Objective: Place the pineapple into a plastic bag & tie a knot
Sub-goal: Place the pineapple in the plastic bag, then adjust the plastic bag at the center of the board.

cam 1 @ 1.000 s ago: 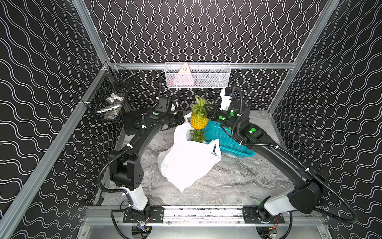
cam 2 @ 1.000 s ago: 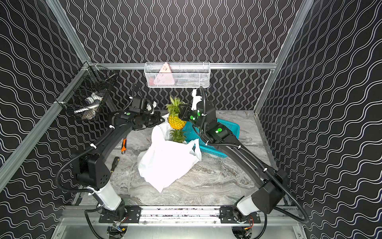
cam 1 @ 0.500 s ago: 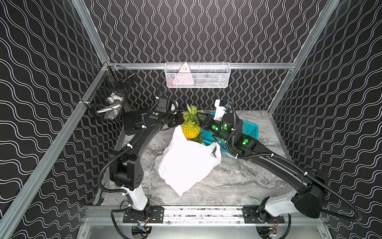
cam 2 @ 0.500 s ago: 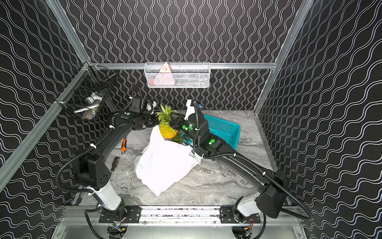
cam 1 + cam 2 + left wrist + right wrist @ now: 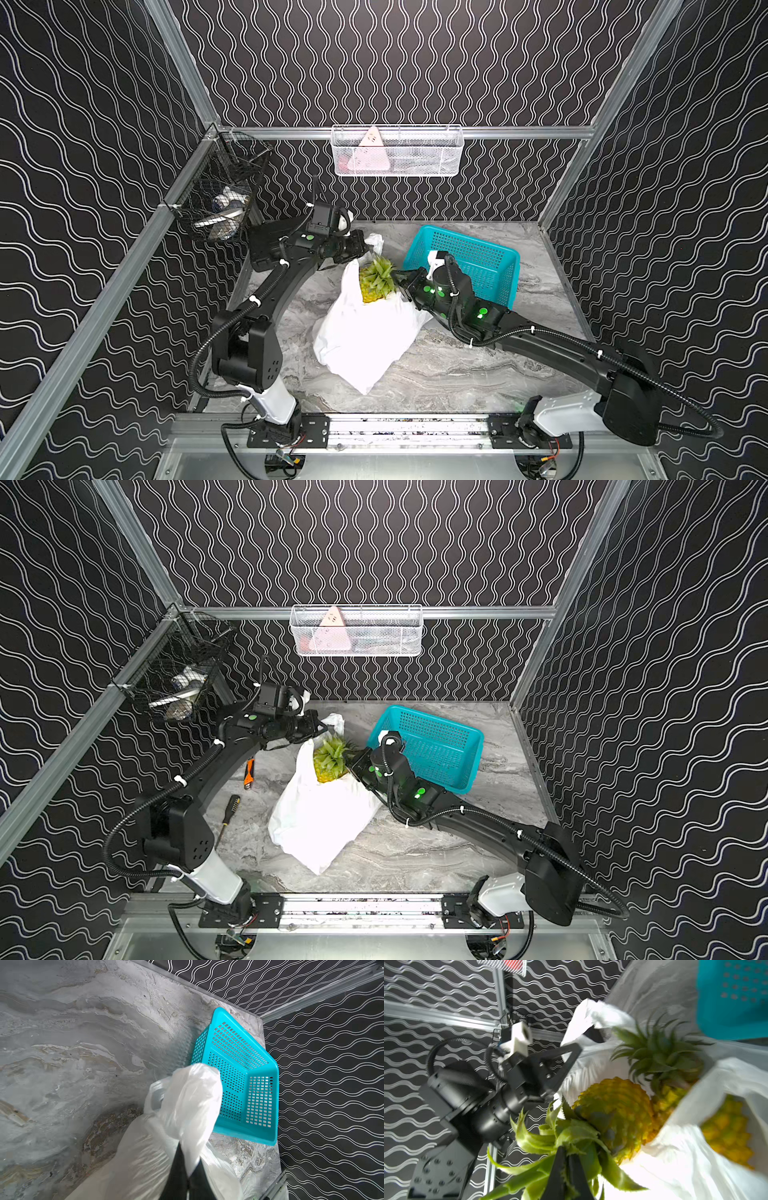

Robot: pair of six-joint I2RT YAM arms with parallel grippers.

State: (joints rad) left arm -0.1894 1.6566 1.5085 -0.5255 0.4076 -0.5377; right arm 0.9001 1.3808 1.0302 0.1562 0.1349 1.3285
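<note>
Left gripper [image 5: 368,249]: fingers [image 5: 178,1169] pressed together on a handle loop of the thin, crinkly white plastic bag [image 5: 361,340], holding that side of the mouth up off the grey marbled table [image 5: 457,365]. Right gripper [image 5: 400,277]: fingers [image 5: 558,1167] pinching green crown leaves of the yellow pineapple [image 5: 376,284], which hangs at the bag's mouth, its lower body hidden behind white film in both top views. The right wrist view shows a second pineapple [image 5: 726,1126] deeper in the bag. Risks, as I judge them: few leaves are in the grip, so they may slip or tear and the fruit drop askew. The slack near lip could fold under it and block entry. Spiky leaves may snag the film. With one handle held, a tug could drag the bag. Handles untied. The teal perforated plastic basket [image 5: 473,257] stands just beside, empty. Writing: none legible. Marks on the pink triangular card [image 5: 371,149] in the white wire wall basket [image 5: 415,166] are too small to read.
</note>
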